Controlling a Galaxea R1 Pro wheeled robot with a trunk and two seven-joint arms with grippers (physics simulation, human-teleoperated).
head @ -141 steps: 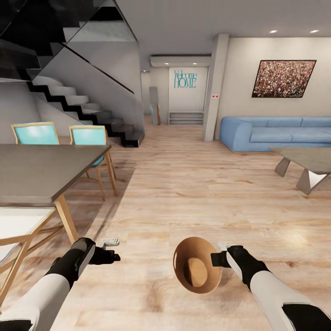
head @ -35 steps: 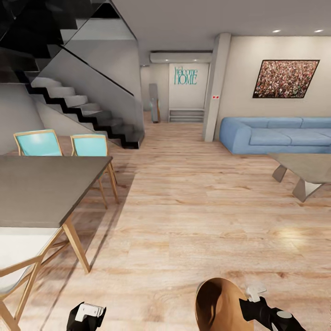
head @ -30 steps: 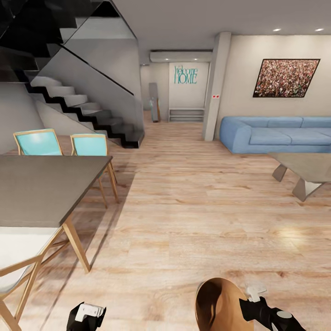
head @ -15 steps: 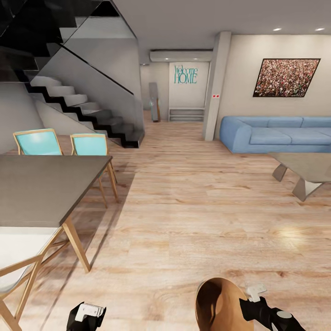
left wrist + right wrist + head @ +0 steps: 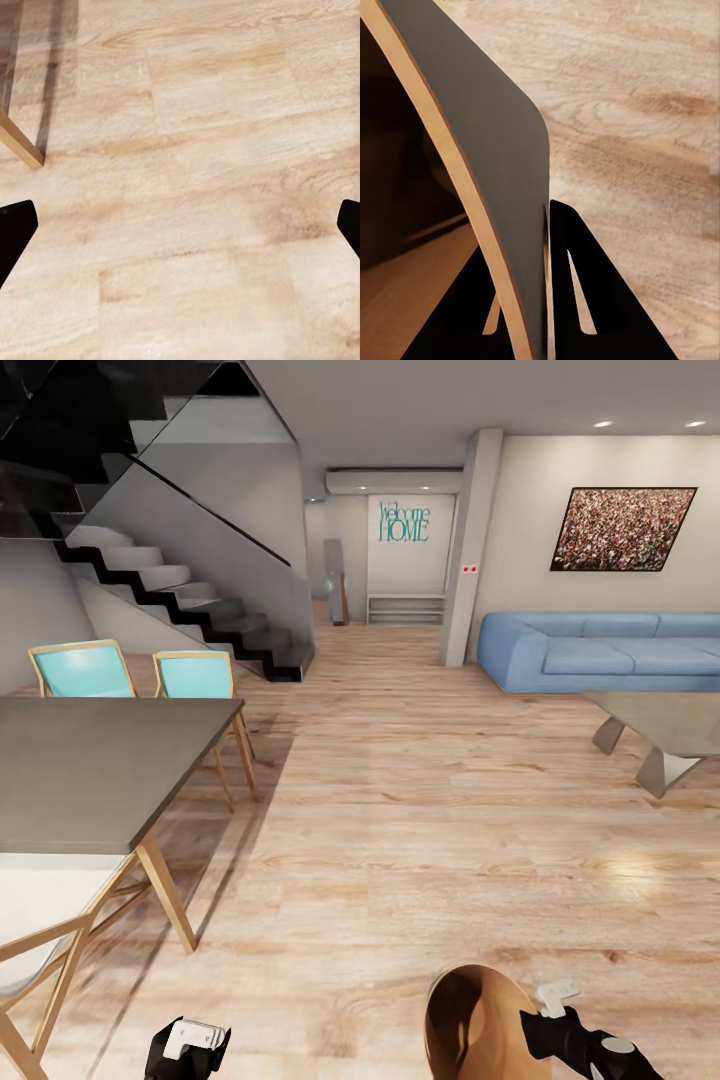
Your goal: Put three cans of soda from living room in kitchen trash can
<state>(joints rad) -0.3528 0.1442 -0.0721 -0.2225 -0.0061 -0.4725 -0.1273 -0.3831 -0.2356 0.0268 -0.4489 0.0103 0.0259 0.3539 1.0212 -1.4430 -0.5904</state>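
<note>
The tash can (image 5: 478,1028), grey outside and copper-brown inside, lies tilted at the bottom of the head view with its mouth facing left. My right gripper (image 5: 540,1028) is shut on its rim. In the right wrist view the bin's wall (image 5: 487,150) is clamped against a black finger (image 5: 585,300). My left gripper (image 5: 190,1045) hangs low at the bottom left. The left wrist view shows it (image 5: 180,229) open and empty over bare wood floor. The cans of soda are out of view.
A grey dining table (image 5: 90,770) with turquoise chairs (image 5: 195,680) stands at the left. A staircase (image 5: 180,580) rises behind it. At the right are a blue sofa (image 5: 600,650) and a low grey table (image 5: 665,725). Open wood floor (image 5: 420,810) runs between them to the hallway.
Nothing has moved over the last second. Compared with 4.7 s ago, both grippers and the bin sit lower in the head view, and the view itself has shifted slightly.
</note>
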